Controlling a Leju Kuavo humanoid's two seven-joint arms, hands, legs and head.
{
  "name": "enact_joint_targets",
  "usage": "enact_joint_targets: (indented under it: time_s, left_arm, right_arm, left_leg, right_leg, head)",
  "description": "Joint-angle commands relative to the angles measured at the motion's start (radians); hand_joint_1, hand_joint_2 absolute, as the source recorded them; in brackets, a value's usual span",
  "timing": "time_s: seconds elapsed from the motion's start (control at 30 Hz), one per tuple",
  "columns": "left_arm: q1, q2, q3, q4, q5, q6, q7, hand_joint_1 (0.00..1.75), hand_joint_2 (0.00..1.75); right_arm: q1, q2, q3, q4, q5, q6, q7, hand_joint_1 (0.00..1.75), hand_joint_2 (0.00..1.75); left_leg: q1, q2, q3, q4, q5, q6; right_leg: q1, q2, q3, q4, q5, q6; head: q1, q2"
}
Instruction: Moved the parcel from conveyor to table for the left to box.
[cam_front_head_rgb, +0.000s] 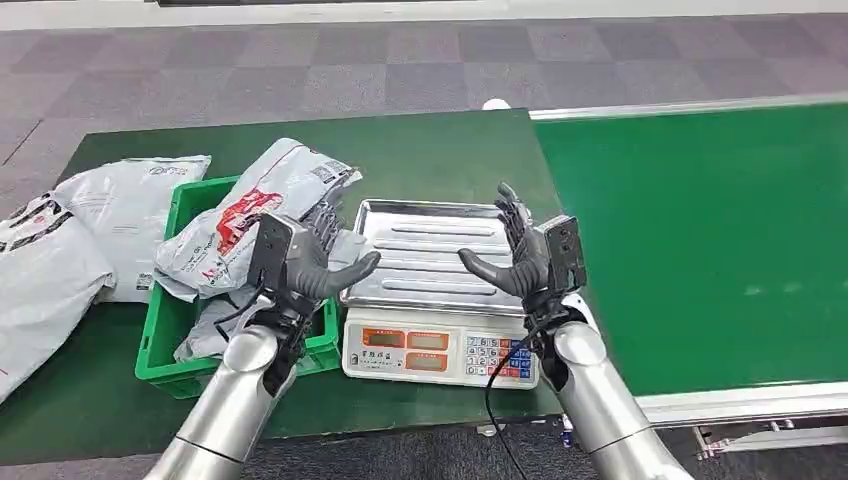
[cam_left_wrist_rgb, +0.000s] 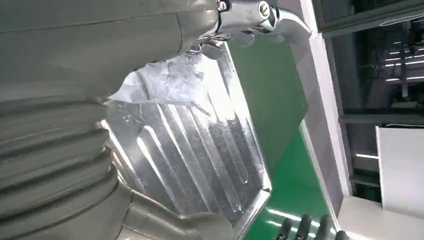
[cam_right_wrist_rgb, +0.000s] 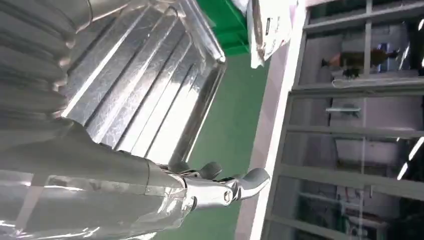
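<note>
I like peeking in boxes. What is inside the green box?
The green box holds grey and white parcels, piled above its rim. The left hand and the top parcels cover the bottom, so anything underneath cannot be seen.

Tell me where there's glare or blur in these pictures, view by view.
Head view: even light and sharp, with soft highlights on the scale tray. Left wrist view: strong glare streaks on the tray, and the left hand is close and soft. Right wrist view: bright reflections on the tray; the background beyond is dim and slightly blurred.

crate (cam_front_head_rgb: 165, 330): green | parcels (cam_front_head_rgb: 120, 205): grey | conveyor (cam_front_head_rgb: 700, 240): green | tray (cam_front_head_rgb: 430, 250): ribbed silver
</note>
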Motion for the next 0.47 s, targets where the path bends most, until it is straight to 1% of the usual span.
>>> enact_joint_targets:
  time_s: [0.03, 0.13, 0.17, 0.2, 0.23, 0.37, 0.4, 0.43, 0.47]
  left_arm:
    - [0.003, 0.024, 0.012, 0.003, -0.015, 0.012, 0.016, 0.0, 1.75]
    - [-0.01, 0.035, 0.008, -0.003, -0.033, 0.015, 0.02, 0.0, 1.75]
    - [-0.014, 0.037, 0.01, -0.004, -0.036, 0.019, 0.021, 0.0, 1.75]
    - [-0.018, 0.042, 0.017, -0.008, -0.047, 0.038, 0.018, 0.0, 1.75]
    - [-0.018, 0.053, 0.027, -0.023, -0.058, 0.052, 0.01, 0.0, 1.75]
    - [-0.013, 0.103, 0.087, -0.086, -0.071, 0.074, 0.002, 0.0, 1.75]
    - [-0.003, 0.118, 0.108, -0.102, -0.072, 0.083, -0.004, 0.0, 1.75]
    - [0.003, 0.127, 0.124, -0.118, -0.069, 0.085, -0.008, 0.0, 1.75]
    - [0.0, 0.133, 0.13, -0.12, -0.067, 0.085, -0.01, 0.0, 1.75]
  right_arm:
    - [-0.013, -0.01, -0.008, 0.014, 0.052, -0.019, 0.03, 0.0, 1.75]
    - [-0.025, -0.016, -0.004, 0.013, 0.069, -0.022, 0.038, 0.0, 1.75]
    - [-0.027, -0.018, -0.004, 0.012, 0.073, -0.022, 0.041, 0.0, 1.75]
    - [-0.034, -0.018, -0.004, 0.012, 0.081, -0.018, 0.052, 0.0, 1.75]
    - [-0.05, -0.017, -0.003, 0.022, 0.089, -0.01, 0.061, 0.0, 1.75]
    - [-0.134, 0.008, -0.004, 0.089, 0.102, 0.003, 0.06, 0.0, 1.75]
    - [-0.147, 0.014, -0.002, 0.096, 0.112, 0.0, 0.049, 0.0, 1.75]
    - [-0.153, 0.017, -0.002, 0.094, 0.117, 0.001, 0.048, 0.0, 1.75]
    - [-0.161, 0.014, 0.0, 0.092, 0.123, 0.004, 0.048, 0.0, 1.75]
  left_leg:
    - [0.0, 0.001, 0.002, -0.002, 0.0, 0.002]
    - [0.0, 0.005, 0.003, -0.002, 0.0, 0.003]
    - [0.0, 0.003, 0.001, -0.001, 0.0, 0.002]
    - [0.0, 0.004, 0.002, -0.002, 0.0, 0.002]
    - [0.0, 0.002, 0.0, -0.001, 0.0, 0.001]
    - [0.0, 0.008, 0.001, -0.001, 0.0, 0.002]
    - [0.0, 0.006, 0.0, 0.0, 0.0, 0.001]
    - [0.0, 0.009, 0.001, -0.001, 0.0, 0.002]
    - [0.0, 0.008, 0.001, 0.0, -0.001, 0.001]
  right_leg:
    - [0.001, -0.001, 0.002, -0.002, 0.0, -0.002]
    - [0.001, 0.003, 0.002, -0.003, 0.002, -0.003]
    - [0.0, 0.002, 0.0, -0.001, 0.001, -0.002]
    - [0.001, 0.002, 0.001, -0.003, 0.001, -0.003]
    - [0.0, 0.001, 0.0, -0.001, 0.0, -0.002]
    - [0.001, 0.005, -0.001, -0.001, 0.002, -0.003]
    - [0.0, 0.005, -0.002, 0.001, 0.001, -0.002]
    - [0.001, 0.008, -0.002, 0.0, 0.002, -0.003]
    - [0.001, 0.007, -0.001, 0.0, 0.002, -0.002]
  head:
    - [0.0, 0.0]
    - [0.0, 0.0]
    - [0.0, 0.0]
    - [0.0, 0.0]
    - [0.0, 0.0]
    - [0.0, 0.0]
    - [0.0, 0.0]
    - [0.0, 0.0]
    - [0.0, 0.0]
